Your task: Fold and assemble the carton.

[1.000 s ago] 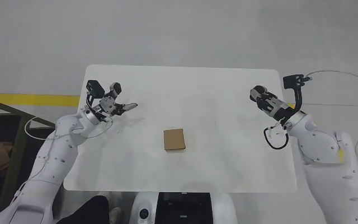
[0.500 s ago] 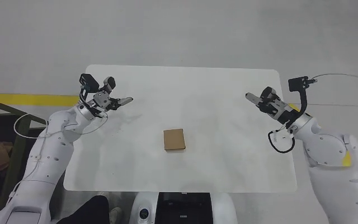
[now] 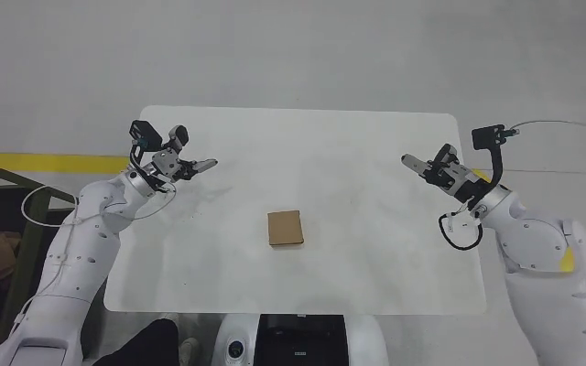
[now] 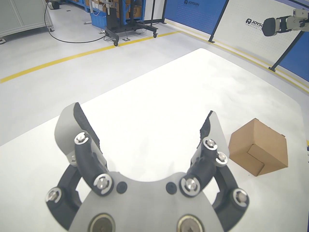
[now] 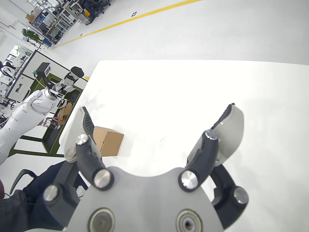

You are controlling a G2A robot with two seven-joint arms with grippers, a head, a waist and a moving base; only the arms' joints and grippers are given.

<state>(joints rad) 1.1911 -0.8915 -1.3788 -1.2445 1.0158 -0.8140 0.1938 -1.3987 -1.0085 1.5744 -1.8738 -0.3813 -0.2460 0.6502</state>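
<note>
The carton looks closed and sits just below the centre of the counter, untouched. Farther up, the left gripper at frame left and the right gripper at frame right hover with fingers spread wide, empty. Any final pressing should probably come squarely from both sides

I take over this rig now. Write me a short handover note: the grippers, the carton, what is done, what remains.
Left gripper: open, empty, above the table near the edge on its own side.
Right gripper: open, empty, above the table near the opposite edge.
Carton: mid-table, a little toward the robot, touched by neither gripper.
Done: the carton looks folded into a closed box.
Left: apparently nothing; check that the flaps hold.
</note>
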